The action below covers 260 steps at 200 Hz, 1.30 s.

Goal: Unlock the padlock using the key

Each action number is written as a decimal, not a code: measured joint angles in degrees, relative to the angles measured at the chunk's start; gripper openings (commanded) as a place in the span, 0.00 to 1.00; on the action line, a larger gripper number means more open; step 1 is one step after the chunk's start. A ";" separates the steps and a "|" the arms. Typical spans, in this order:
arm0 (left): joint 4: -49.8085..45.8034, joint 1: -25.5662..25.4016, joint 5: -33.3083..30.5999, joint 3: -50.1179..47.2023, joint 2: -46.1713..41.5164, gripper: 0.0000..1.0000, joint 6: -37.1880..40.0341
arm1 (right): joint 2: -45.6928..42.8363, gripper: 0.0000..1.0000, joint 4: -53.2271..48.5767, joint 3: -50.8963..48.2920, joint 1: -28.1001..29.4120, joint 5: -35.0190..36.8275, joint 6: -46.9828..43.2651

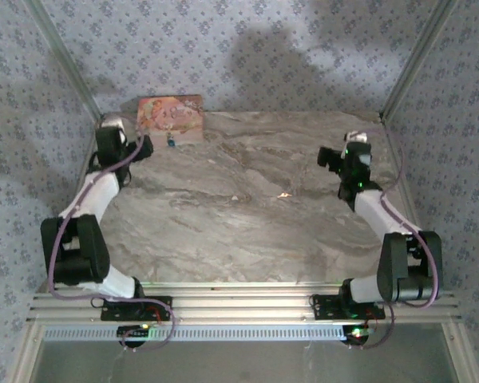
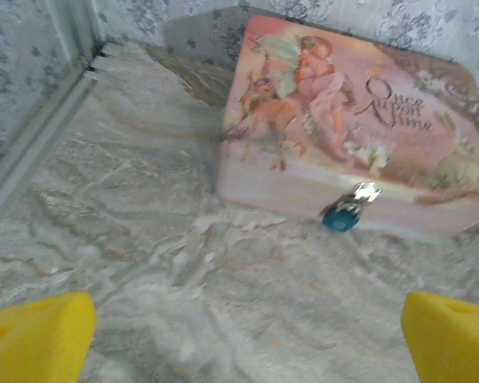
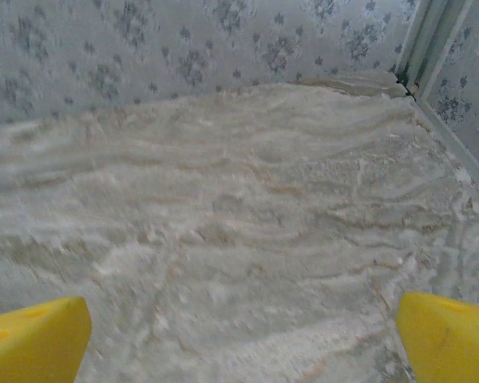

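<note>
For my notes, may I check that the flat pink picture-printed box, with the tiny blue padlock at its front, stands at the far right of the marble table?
Not quite: the flat pink picture-printed box stands at the far left of the marble table, near the left gripper, as the top external view shows. The tiny blue padlock is indeed at its front.

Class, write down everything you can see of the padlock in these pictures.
The padlock is tiny, with a glossy blue body and a shiny metal piece just above it, too blurred to tell loop from clasp. It sits low against the middle of the front wall of the pink picture box, at the far left of the table. Whether it rests on the table, or is locked, cannot be told. Nothing else touches it.
</note>
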 measured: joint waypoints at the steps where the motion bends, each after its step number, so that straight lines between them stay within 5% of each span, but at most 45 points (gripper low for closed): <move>1: -0.33 0.00 0.09 0.48 0.24 0.97 -0.15 | 0.13 1.00 -0.39 0.39 0.04 0.11 0.17; 34: -13.09 0.00 4.15 22.71 15.80 0.89 -5.09 | 7.78 1.00 -12.35 12.33 6.16 1.42 6.23; 81: -25.33 -0.02 6.73 43.30 33.53 0.71 -9.29 | 13.35 1.00 -20.46 15.15 15.96 1.55 10.51; 140: -39.26 -1.44 1.60 76.32 51.63 0.70 -5.57 | 17.16 1.00 -23.54 18.23 20.20 1.20 12.81; 260: -43.23 -4.42 -0.61 80.06 57.02 0.65 3.48 | 18.91 1.00 -27.17 18.47 22.47 -0.85 13.51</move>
